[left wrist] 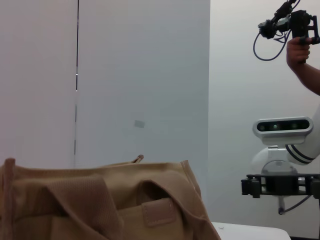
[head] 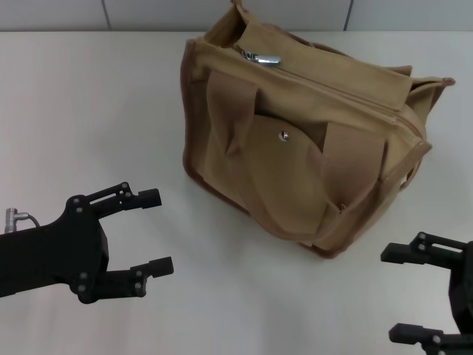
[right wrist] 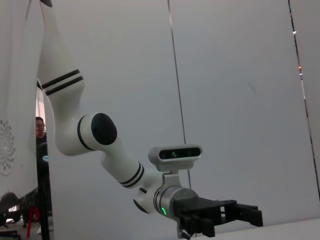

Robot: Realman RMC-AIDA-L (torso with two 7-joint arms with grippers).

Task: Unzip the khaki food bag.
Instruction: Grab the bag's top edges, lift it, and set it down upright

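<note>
Two grippers sit low in the head view, both clear of the work. We log the left gripper (head: 151, 233) at lower left of the frame with its fingers spread apart and nothing between them. The right gripper (head: 403, 292) is at lower right, partly cut off by the frame edge, its fingers likewise parted and empty.

We see the khaki food bag (head: 310, 140) standing upright on the white table (head: 89, 111), upper centre to right of the head frame, turned at an angle. One strap handle has flopped down over the front pocket, where a metal snap (head: 282, 134) shows. The zipper line (head: 332, 78) runs along the top panel and looks fully closed; the silver zipper pull (head: 262, 57) lies at the far end of the top, near the upper edge of the frame.

Step in hand, by our judgement: approach only. No unzipping has begun, and neither gripper touches the bag.

The left wrist view shows the bag's upper edge (left wrist: 100, 185) filling its lower part, with the right gripper (left wrist: 280, 186) beyond it.

Next move, as we read it: one gripper must reach over the bag's top to the pull and pinch it, a small flat target lying close against the fabric. The other will probably need to steady the soft bag, since a pull along the zipper could drag or tip it. The pull must then travel toward the right side of the frame.
</note>
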